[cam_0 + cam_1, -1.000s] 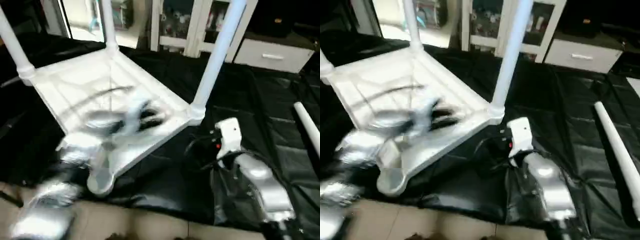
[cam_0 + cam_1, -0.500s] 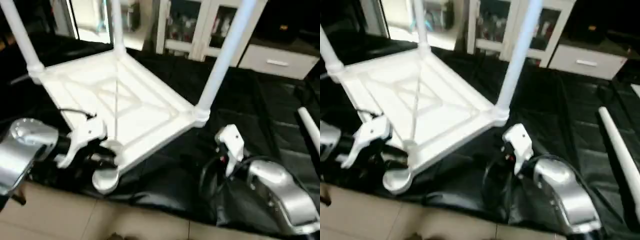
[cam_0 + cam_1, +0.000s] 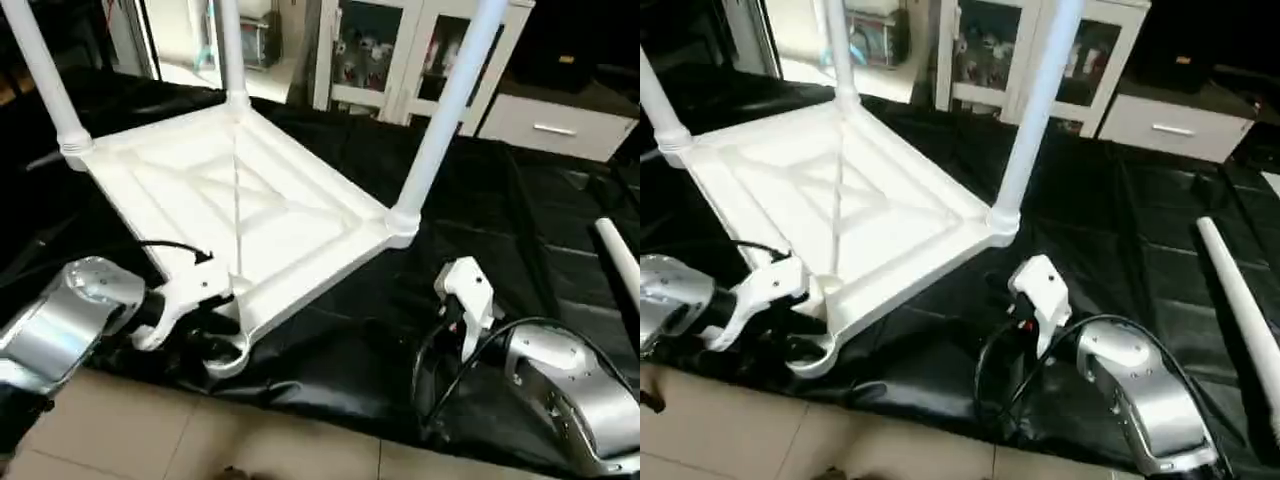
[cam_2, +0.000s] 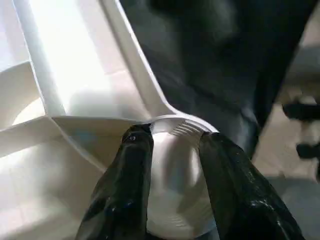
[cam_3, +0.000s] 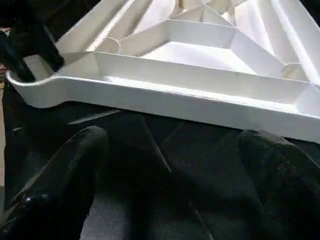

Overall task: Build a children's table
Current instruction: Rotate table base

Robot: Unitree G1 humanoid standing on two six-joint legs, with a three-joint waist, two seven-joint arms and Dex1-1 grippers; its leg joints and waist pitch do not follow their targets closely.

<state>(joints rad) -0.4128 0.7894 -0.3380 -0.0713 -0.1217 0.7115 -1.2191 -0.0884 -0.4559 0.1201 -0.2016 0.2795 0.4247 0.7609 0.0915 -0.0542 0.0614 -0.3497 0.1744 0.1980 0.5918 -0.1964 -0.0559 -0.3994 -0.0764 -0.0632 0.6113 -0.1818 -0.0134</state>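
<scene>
The children's table (image 3: 250, 205) lies upside down on the black sheet (image 3: 470, 200), ribbed underside up. Three tapered white legs are seated in its corner sockets: one at the far left (image 3: 40, 75), one at the far corner (image 3: 228, 50) and one at the right corner (image 3: 445, 110). The near corner socket (image 3: 228, 352) is empty, and the fourth leg (image 3: 1240, 310) lies loose on the sheet at the far right, well apart from the top.

Compared with a second ago, the left gripper (image 3: 215, 325) is no longer sweeping over the ribbed underside; it has been drawn back to the near corner. In the left wrist view its fingers (image 4: 127, 190) are seen apart, at opposite sides of the round opening of the empty socket (image 4: 175, 185).

The right gripper (image 5: 170, 185) has been shifted slightly and hangs over the sheet just right of the top's near edge, its fingers (image 5: 60, 180) spread wide with nothing between them.

The change is judged to mean that the top is now to be steadied at the last open corner, so the free arm can be sent for the loose leg. Three of four legs are fitted; fetching and seating the last one remains.
</scene>
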